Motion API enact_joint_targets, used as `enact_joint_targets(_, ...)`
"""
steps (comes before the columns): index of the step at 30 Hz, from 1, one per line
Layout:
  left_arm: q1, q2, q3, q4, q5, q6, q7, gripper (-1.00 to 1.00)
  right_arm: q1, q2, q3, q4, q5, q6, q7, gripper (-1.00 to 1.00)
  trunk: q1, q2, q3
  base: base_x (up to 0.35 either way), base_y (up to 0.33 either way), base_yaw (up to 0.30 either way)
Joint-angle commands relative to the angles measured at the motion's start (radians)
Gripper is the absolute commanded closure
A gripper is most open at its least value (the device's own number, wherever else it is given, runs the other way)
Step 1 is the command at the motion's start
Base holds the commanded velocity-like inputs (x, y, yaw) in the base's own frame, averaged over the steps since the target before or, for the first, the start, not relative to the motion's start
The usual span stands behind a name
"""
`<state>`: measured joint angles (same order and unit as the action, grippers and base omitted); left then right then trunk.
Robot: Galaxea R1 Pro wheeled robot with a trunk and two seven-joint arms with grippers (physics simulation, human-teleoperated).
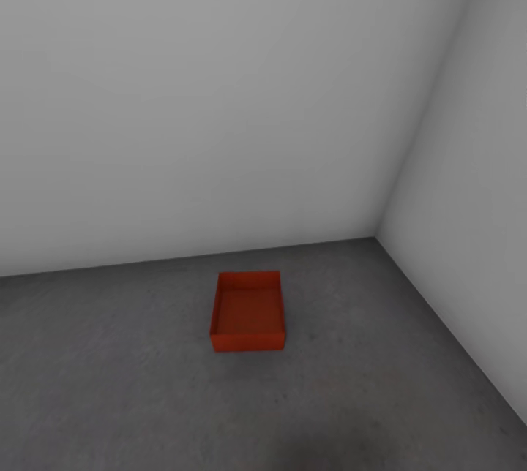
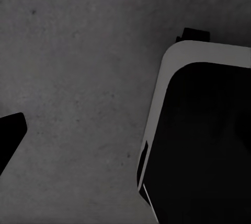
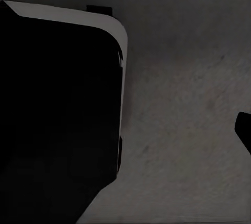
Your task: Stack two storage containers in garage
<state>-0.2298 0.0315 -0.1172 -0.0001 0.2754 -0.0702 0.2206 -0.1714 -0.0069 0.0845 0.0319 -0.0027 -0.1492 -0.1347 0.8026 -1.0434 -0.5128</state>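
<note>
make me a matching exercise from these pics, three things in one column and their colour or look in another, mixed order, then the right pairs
Things:
1. storage container
2. floor
3. walls

Looks:
A. plain pale grey
B. orange-red, open-topped
C. dark grey, mottled

Pairs: 1-B, 2-C, 3-A
</note>
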Motion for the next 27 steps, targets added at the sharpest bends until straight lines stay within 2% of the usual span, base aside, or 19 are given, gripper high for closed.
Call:
enact_joint_targets(1,0.001,0.000,-0.009,0.000,0.009,-0.004,0.002,-1.00,0.003,0.000,0.008,0.003,-0.001,-0.005,0.002,-1.00,0.000,-0.001,0.001,0.000,0.000,0.000)
enact_joint_targets(8,0.004,0.000,-0.010,-0.002,0.001,-0.005,0.003,-1.00,0.027,0.000,0.008,0.003,0.002,-0.022,0.012,-1.00,0.000,-0.001,0.011,0.000,0.000,0.000)
enact_joint_targets(23,0.004,0.001,-0.010,-0.024,-0.002,-0.006,0.003,-1.00,0.030,0.000,0.008,0.003,0.006,-0.037,0.016,-1.00,0.000,-0.001,0.035,0.000,0.000,0.000)
enact_joint_targets(27,0.004,0.001,-0.014,-0.027,-0.004,-0.006,0.003,-1.00,0.030,0.016,0.009,0.003,0.007,-0.030,0.016,-1.00,0.000,-0.001,0.041,0.000,0.000,0.014)
